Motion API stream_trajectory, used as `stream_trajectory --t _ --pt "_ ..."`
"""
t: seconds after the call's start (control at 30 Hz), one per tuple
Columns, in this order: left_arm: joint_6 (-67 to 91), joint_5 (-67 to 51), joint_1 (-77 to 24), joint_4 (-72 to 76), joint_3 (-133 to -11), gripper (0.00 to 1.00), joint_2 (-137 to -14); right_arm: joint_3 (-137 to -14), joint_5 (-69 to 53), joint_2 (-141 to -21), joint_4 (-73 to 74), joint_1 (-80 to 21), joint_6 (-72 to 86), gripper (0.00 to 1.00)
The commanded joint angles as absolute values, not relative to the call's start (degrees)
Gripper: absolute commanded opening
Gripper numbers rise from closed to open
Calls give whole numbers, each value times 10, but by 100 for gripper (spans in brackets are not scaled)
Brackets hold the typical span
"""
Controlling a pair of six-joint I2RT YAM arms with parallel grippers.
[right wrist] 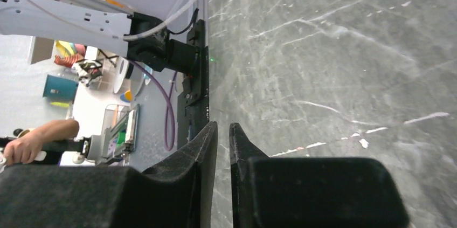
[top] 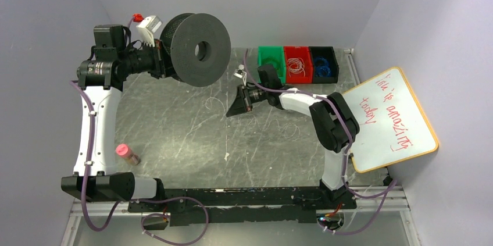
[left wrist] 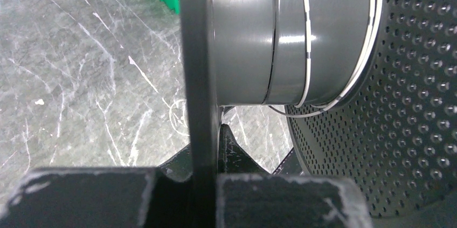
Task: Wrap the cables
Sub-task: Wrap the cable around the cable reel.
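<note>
A black spool [top: 195, 48] with a perforated flange is held on its side above the far left of the table. My left gripper [top: 164, 61] is shut on its near flange [left wrist: 198, 66], which runs between the fingers [left wrist: 207, 142]. A thin white cable [left wrist: 306, 50] is wound round the grey hub, with a slack loop below it. The cable trails down onto the table [top: 225, 135]. My right gripper [top: 234, 109] hovers low over mid-table, its jaws nearly touching [right wrist: 222, 128]. A faint blurred white strand [right wrist: 232, 66] hangs beyond them.
Green [top: 270, 63], red [top: 297, 64] and black [top: 324, 63] bins with coiled cables stand at the back right. A whiteboard [top: 389, 118] leans at the right wall. A pink-capped bottle [top: 127, 153] lies near the left arm.
</note>
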State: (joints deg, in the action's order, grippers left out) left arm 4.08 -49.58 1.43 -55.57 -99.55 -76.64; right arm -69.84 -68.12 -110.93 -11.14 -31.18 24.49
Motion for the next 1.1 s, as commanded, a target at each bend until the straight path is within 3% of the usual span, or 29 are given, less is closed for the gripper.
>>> stream_trajectory --t 0.0,0.13,0.27,0.47,0.77,1.07 --pt "27 -539 15 -526 -1009 2 -746 -717 -677 -1076 -90 -294 198 20" --pt "26 -535 16 -530 -1015 2 -749 -712 -711 -1044 -64 -293 146 29" --pt "26 -537 16 -527 -1011 2 -749 -703 -707 -1010 -56 -292 117 44" --pt "34 -544 16 -522 -1008 2 -750 -647 -728 -989 -187 -296 184 67" --pt "42 -553 16 -514 -1005 2 -750 -636 -579 -1013 -177 -353 160 73" --pt "47 -559 16 -504 -993 2 -746 -643 -533 -1047 -184 -387 186 75"
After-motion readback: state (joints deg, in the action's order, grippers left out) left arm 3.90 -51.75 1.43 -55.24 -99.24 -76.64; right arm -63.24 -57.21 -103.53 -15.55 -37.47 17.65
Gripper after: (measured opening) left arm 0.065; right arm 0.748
